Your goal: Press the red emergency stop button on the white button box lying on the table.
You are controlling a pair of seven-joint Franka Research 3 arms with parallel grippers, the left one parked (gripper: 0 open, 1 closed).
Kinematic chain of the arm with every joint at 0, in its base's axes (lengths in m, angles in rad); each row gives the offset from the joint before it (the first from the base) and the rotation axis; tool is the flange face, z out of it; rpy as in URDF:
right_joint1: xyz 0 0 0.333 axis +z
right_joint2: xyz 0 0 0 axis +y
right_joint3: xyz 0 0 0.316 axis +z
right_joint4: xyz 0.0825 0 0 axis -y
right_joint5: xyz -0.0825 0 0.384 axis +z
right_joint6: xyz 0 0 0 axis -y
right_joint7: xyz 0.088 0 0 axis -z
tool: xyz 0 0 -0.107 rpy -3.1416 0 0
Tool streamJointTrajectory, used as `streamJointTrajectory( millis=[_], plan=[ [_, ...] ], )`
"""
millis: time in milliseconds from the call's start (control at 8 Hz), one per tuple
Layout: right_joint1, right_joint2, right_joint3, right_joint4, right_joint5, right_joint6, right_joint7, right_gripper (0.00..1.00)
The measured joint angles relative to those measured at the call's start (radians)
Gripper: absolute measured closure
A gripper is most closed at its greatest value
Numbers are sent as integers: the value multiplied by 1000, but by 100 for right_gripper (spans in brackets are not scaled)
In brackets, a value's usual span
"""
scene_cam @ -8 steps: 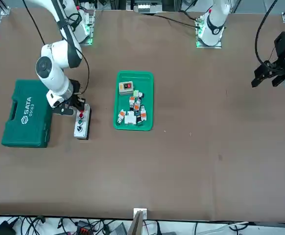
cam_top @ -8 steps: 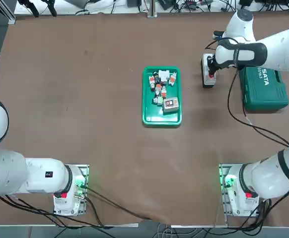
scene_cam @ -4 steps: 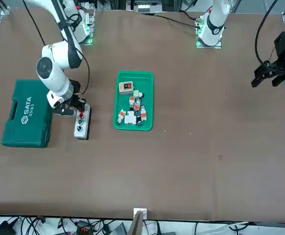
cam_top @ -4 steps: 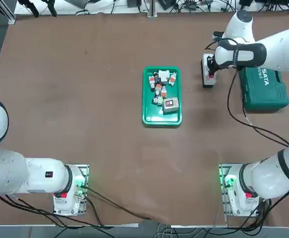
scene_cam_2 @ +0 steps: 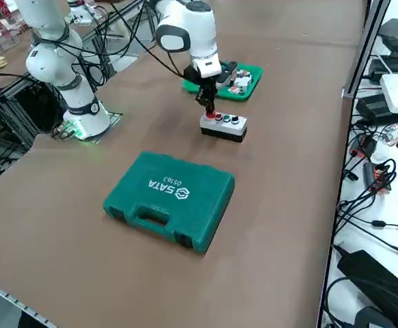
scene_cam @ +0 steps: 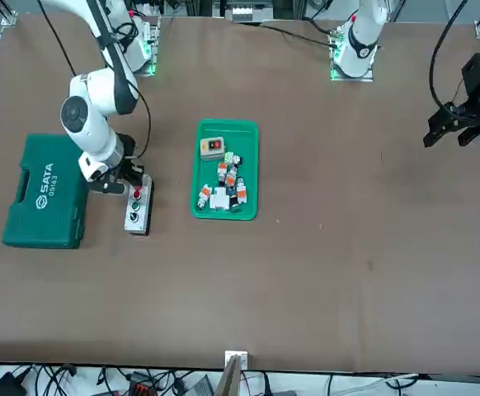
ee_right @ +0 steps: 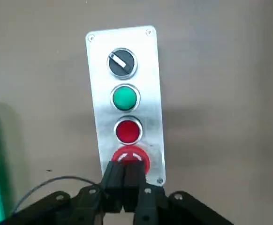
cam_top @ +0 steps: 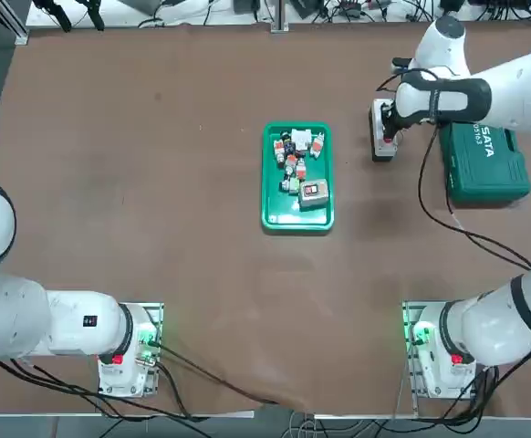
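The black two-finger right gripper is seen with its fingers pressed together, nothing held between them, their tips set over the near edge of the large round red emergency stop button. Whether the tips touch the button cannot be told. That button sits at the end of the small oblong white-grey button box, past a smaller red button, a round green button and a dark knob. The box lies flat on the wide matte brown table, just beside the dark green plastic toolcase. Farther off, toward the table's middle, a green rectangular tray of small parts is placed.
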Motion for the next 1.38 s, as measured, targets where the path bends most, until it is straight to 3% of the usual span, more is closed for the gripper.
streamJointTrajectory(
  millis=[250, 500, 750, 1125, 1375],
  plan=[
    [-7, -92, -13, 70, 0, -136, 0, 99],
    [-46, -152, -23, 232, -1, -417, -2, 96],
    [-105, -161, -25, 393, -2, -632, -10, 87],
    [-173, -157, -28, 547, -4, -794, -50, 34],
    [-216, -153, -32, 635, -14, -965, -133, 1]
  ],
)
